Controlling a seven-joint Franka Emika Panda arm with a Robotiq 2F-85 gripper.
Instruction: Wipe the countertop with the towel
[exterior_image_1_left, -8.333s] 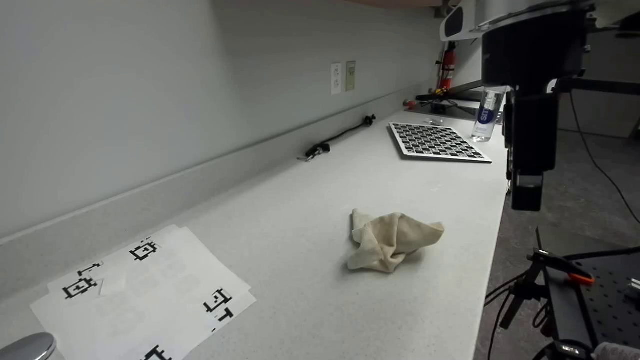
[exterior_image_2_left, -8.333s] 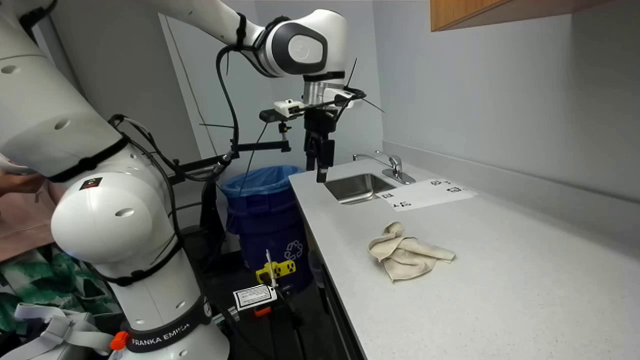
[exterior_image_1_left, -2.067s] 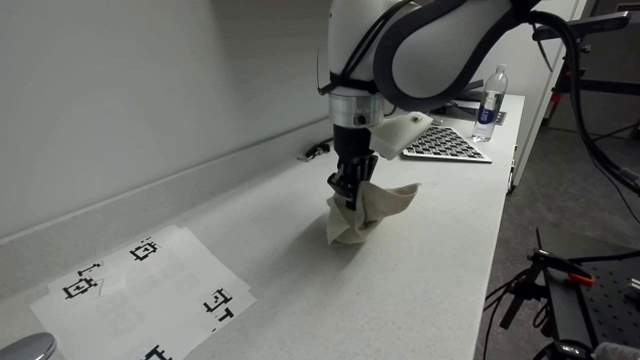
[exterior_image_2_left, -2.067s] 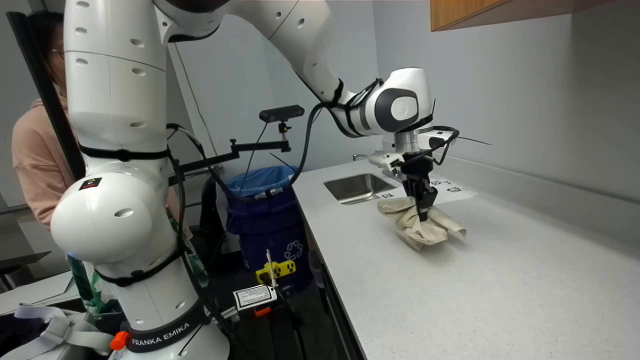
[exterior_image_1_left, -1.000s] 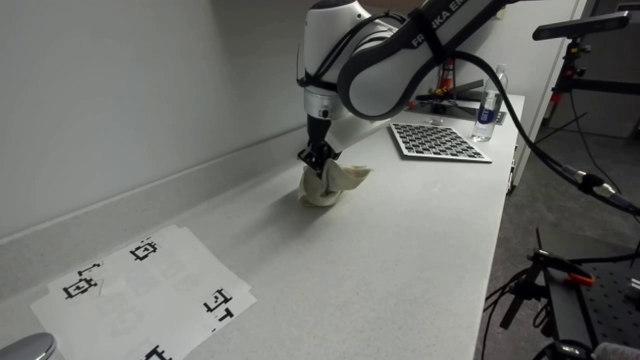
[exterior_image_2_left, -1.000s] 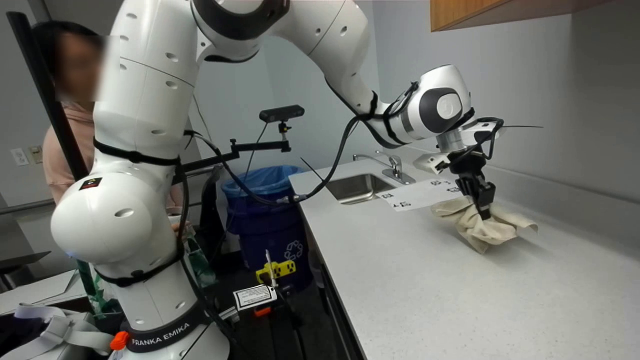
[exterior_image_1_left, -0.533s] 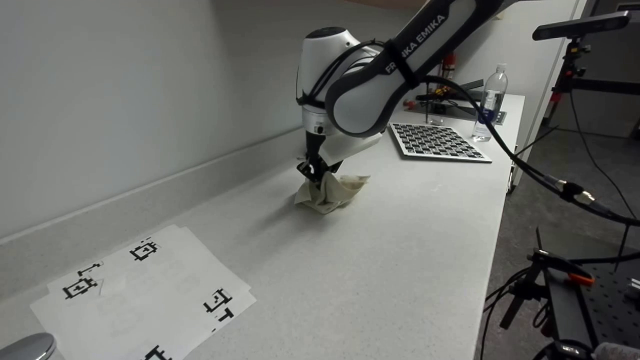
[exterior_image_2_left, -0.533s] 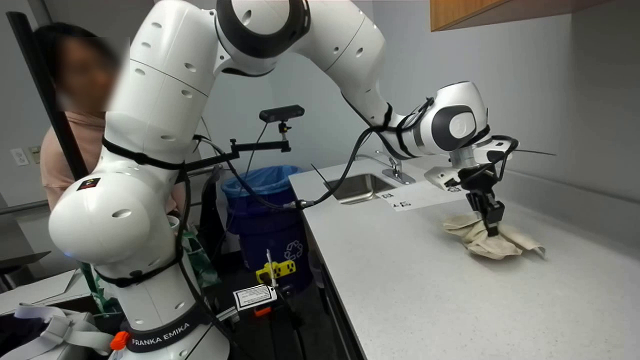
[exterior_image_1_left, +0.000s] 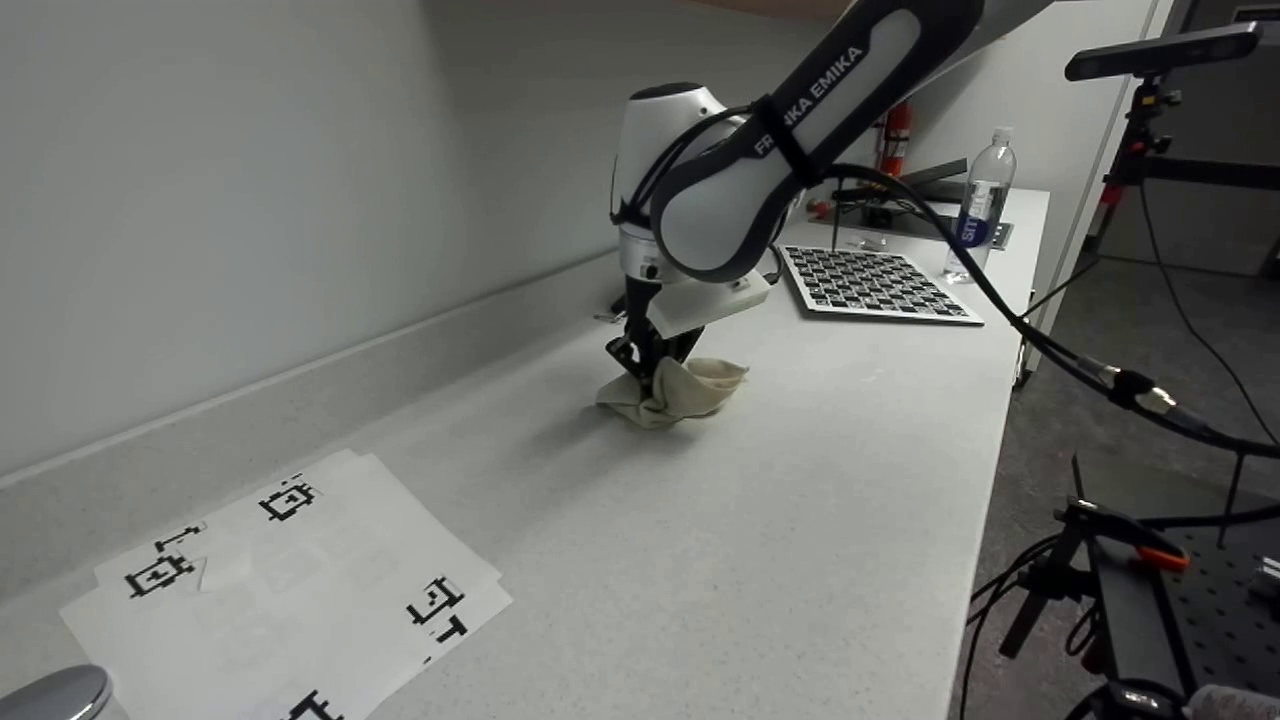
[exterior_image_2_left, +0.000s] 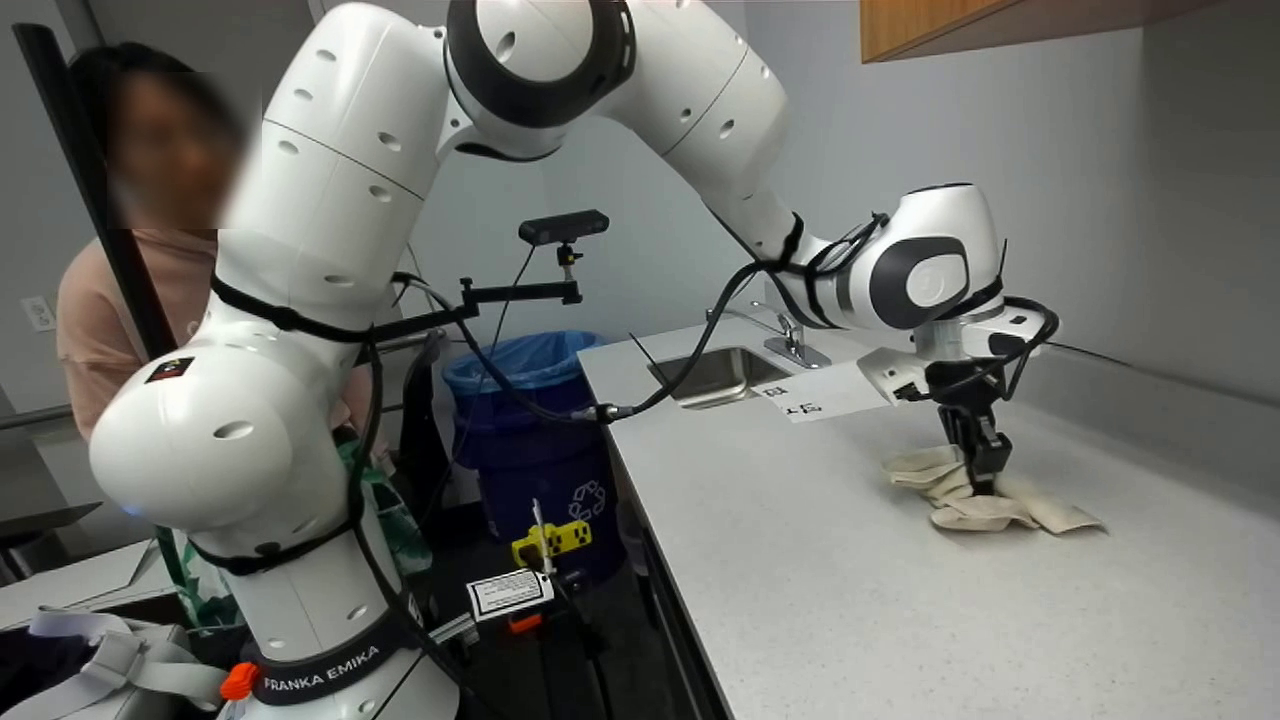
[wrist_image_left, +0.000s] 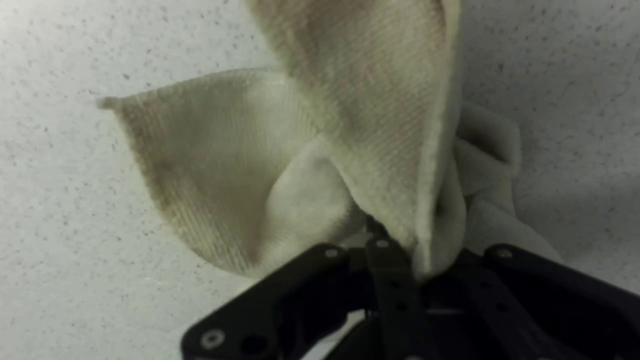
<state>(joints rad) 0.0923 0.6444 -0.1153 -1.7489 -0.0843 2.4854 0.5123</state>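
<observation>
1. The towel (wrist_image_left: 370, 100) is gripped by the hand (wrist_image_left: 424, 257); in the wrist view a fold is seen pinched between its close-set black fingers (wrist_image_left: 397, 295).
2. In both exterior views, the hand is pointed down at the worktop (exterior_image_2_left: 880, 620), and the towel is bunched beneath and around the fingertips.
3. The towel's lower folds appear to be laid on the worktop; whether all of its underside is touching cannot be told.
4. In the wrist view, one corner is spread to the left, and a broader flap is cut off by the top edge.
5. In an exterior view, the towel is placed between a paper sheet (exterior_image_1_left: 300, 590) with black markers and a checkered board (exterior_image_1_left: 880, 283), apart from both.
6. Near the board, a clear bottle (exterior_image_1_left: 985, 200) is stood upright, its lower half crossed by a black cable (exterior_image_1_left: 1055, 347).
7. In an exterior view, a metal sink (exterior_image_2_left: 740, 375) is set into the worktop beside the sheet.
8. Behind the arm (exterior_image_2_left: 330, 170), a person (exterior_image_2_left: 120, 310) is partly hidden; the face is blurred.
</observation>
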